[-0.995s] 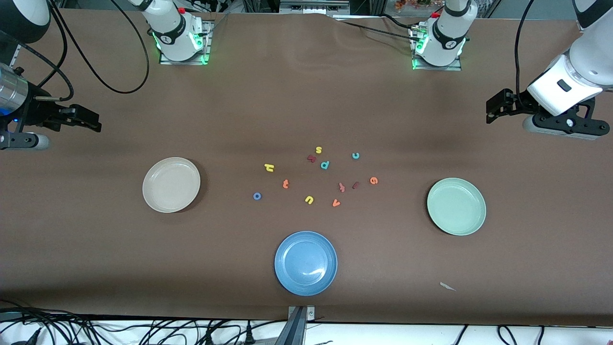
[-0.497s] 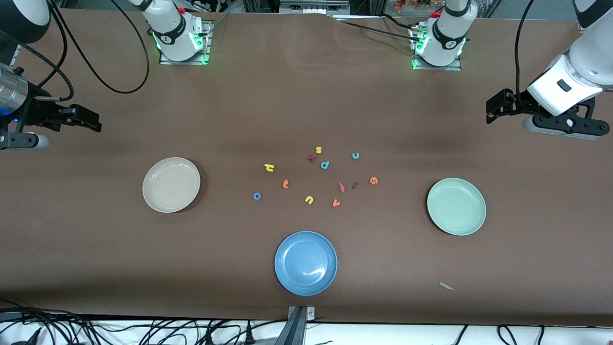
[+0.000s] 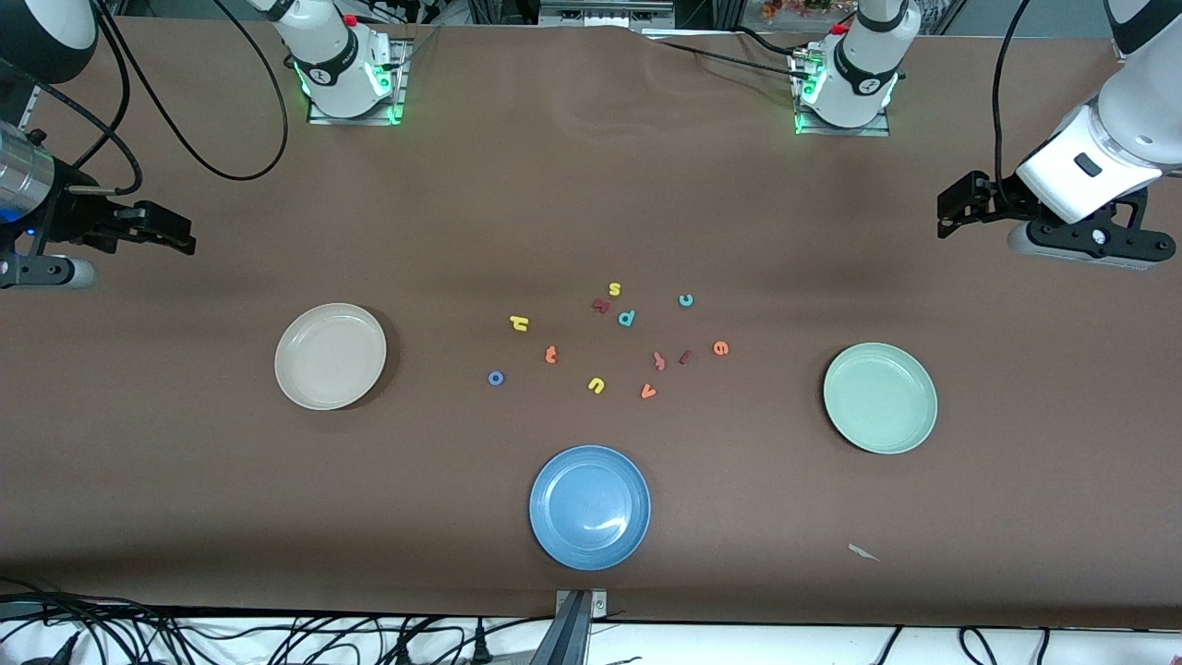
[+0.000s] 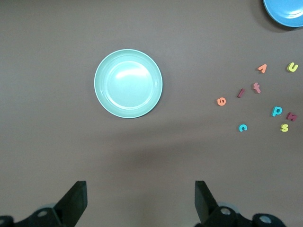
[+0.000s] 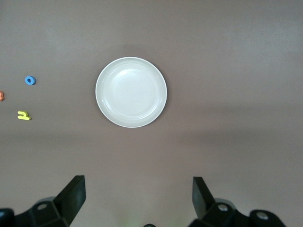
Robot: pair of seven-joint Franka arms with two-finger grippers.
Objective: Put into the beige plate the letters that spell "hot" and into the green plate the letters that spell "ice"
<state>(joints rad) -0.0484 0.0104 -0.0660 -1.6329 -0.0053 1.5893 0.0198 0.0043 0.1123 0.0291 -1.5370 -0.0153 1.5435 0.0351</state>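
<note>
The beige plate (image 3: 331, 356) lies toward the right arm's end and the green plate (image 3: 880, 398) toward the left arm's end, both bare. Between them lie the yellow h (image 3: 519, 322), blue o (image 3: 496, 378) and orange t (image 3: 551, 354), then the dark red i (image 3: 685, 356), teal c (image 3: 686, 300) and orange e (image 3: 721, 348). My left gripper (image 4: 140, 189) hangs open high above the table near the green plate (image 4: 128, 83). My right gripper (image 5: 138, 187) hangs open high near the beige plate (image 5: 131, 92). Nothing is between either pair of fingers.
A blue plate (image 3: 590, 507) sits near the front edge. Mixed among the task letters are a yellow s (image 3: 615, 289), teal p (image 3: 626, 318), yellow u (image 3: 596, 385), orange v (image 3: 648, 392) and two reddish letters. A white scrap (image 3: 863, 552) lies near the front edge.
</note>
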